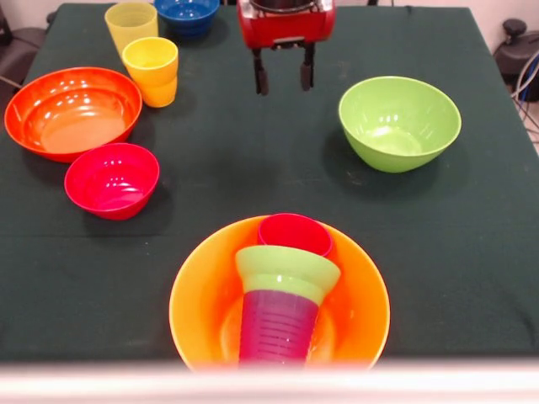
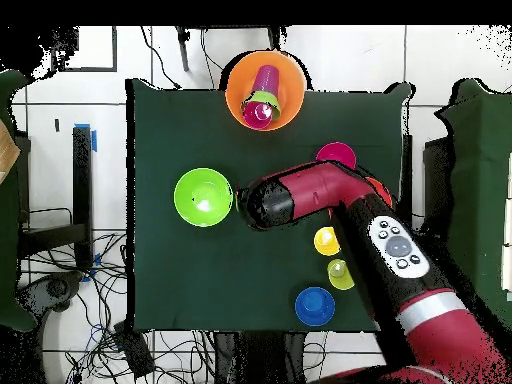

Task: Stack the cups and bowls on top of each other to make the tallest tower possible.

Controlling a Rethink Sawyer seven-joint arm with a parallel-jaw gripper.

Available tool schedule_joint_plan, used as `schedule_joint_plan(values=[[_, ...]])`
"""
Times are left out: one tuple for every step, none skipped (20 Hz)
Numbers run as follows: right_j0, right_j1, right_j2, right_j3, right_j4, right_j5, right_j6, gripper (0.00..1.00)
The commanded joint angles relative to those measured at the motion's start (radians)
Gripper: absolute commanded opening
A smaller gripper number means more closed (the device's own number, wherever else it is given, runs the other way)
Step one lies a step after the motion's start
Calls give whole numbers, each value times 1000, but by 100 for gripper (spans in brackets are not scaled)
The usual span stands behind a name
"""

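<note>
The tower stands at the table's near edge in the front view. It is made of the large yellow-orange bowl [image 1: 189, 290], the purple ribbed cup [image 1: 278, 328] inside it, the small green bowl [image 1: 286, 269] on the cup, and the red-pink cup [image 1: 295, 233] on top. In the overhead view the tower [image 2: 262, 98] is at the top centre. My gripper [image 1: 284, 82] hangs open and empty over the far middle of the table, well behind the tower. In the overhead view the gripper's head [image 2: 258, 205] sits just right of the large green bowl [image 2: 203, 196].
The large green bowl [image 1: 400, 122] is at the right. The wide orange-red bowl [image 1: 73, 112] and small red-pink bowl [image 1: 111, 179] are at the left. The yellow-orange cup [image 1: 151, 70], pale yellow cup [image 1: 130, 23] and blue bowl [image 1: 187, 13] stand at the far left.
</note>
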Motion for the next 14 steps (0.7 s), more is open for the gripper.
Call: schedule_joint_plan(values=[[77, 0, -186, -31, -136, -77, 133, 100], [82, -7, -190, -20, -136, -92, 131, 100], [88, -13, -194, -8, -136, -107, 130, 100], [82, -11, -193, 5, -118, -109, 125, 100], [81, -12, -191, 10, -109, -111, 112, 100], [83, -19, -195, 21, -99, -116, 108, 100], [76, -22, -190, 27, -78, -99, 89, 100], [70, -25, -185, 34, -56, -82, 71, 100], [64, -30, -179, 34, -30, -52, 54, 100], [52, -40, -169, 47, -2, -37, 41, 100], [40, -50, -160, 61, 25, -23, 29, 100], [28, -70, -150, 78, 41, -18, 14, 100], [14, -87, -137, 95, 59, -16, -2, 100], [9, -104, -136, 110, 73, -8, -2, 100]])
